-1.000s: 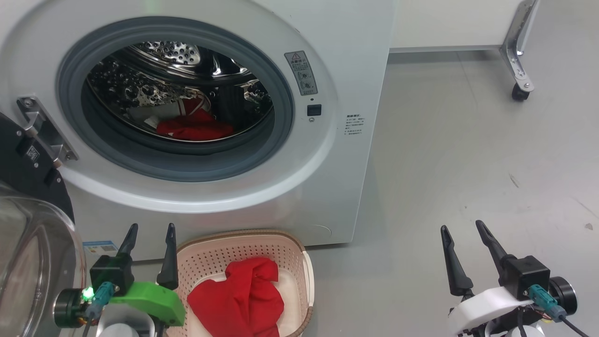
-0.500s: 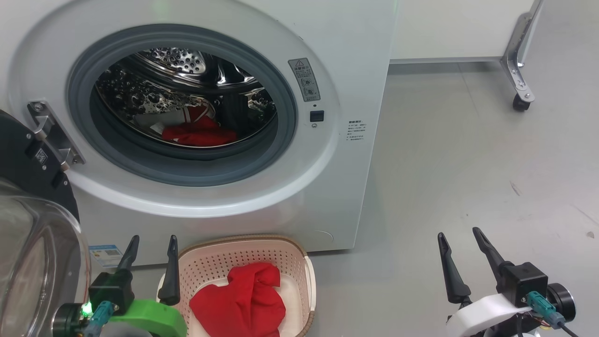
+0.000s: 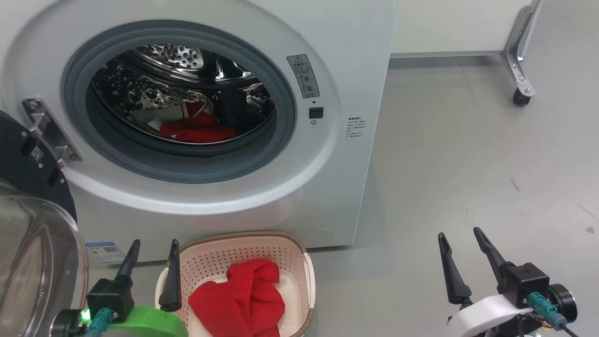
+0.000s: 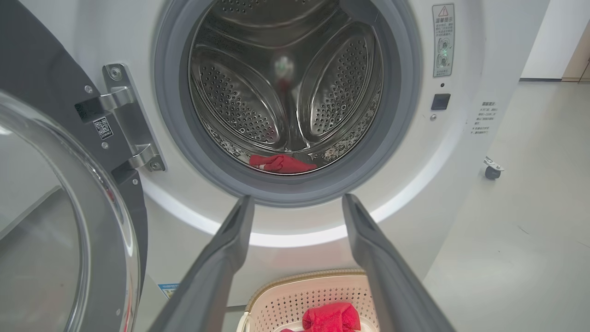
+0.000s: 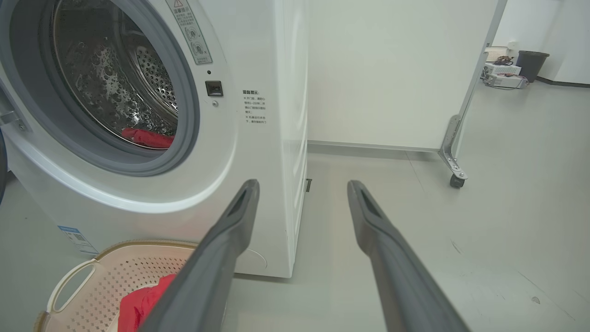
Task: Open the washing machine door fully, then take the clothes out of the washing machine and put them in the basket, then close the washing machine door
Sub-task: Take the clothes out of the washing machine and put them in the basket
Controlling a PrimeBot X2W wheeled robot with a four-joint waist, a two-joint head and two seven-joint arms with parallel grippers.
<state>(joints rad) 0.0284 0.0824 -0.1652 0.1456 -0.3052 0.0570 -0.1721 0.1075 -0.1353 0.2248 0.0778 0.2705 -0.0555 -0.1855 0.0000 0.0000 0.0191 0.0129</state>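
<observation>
Left fingers (image 3: 172,274): spread wide, holding nothing, low near the left rim of the basket (image 3: 224,256).
Right fingers (image 3: 449,267): spread wide, empty, over the floor (image 3: 468,140), well apart from the washing machine (image 3: 355,56).
Basket: on the floor, close before the washing machine, with a red garment (image 3: 243,295) inside.
Door (image 3: 32,271): swung open at the left.
Drum (image 3: 173,56): red clothes (image 3: 196,131) lie at its bottom.

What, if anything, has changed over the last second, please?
The head camera shifted slightly. Against the basket, the left gripper drew back a little toward the view's bottom edge; the right gripper barely moved. Nothing was grasped or released. Unchanged: both grippers open and empty, one red garment in the basket, a second red garment in the washing machine, the washing machine door open.
</observation>
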